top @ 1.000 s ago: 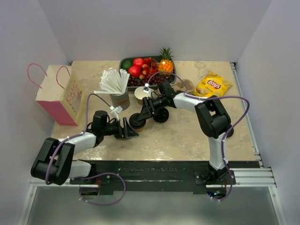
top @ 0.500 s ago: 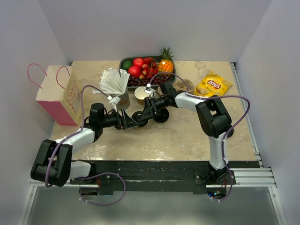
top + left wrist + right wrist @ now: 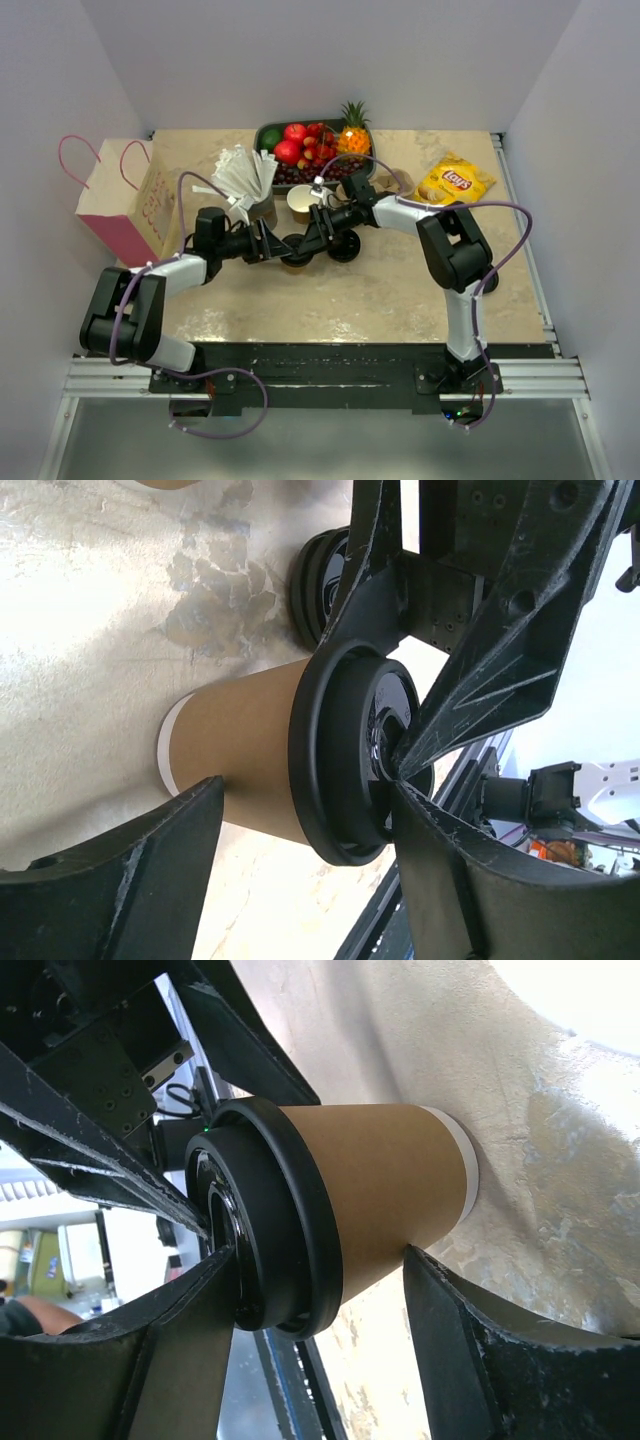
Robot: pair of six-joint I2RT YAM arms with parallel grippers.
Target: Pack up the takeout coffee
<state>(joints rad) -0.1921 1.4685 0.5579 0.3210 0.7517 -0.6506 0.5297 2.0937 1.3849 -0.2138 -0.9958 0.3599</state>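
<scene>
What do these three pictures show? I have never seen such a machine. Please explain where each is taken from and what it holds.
It is a robot: a left arm and a right arm bolted to a table, each ending in a two-finger claw. One picture looks down from above; two come from wrist cameras, so they appear sideways. On the table: a pink bag, a fruit tray, a chips bag, an open paper cup, black lids. The left claw and right claw are open, close to the lidded coffee cup, which stands on the table.
</scene>
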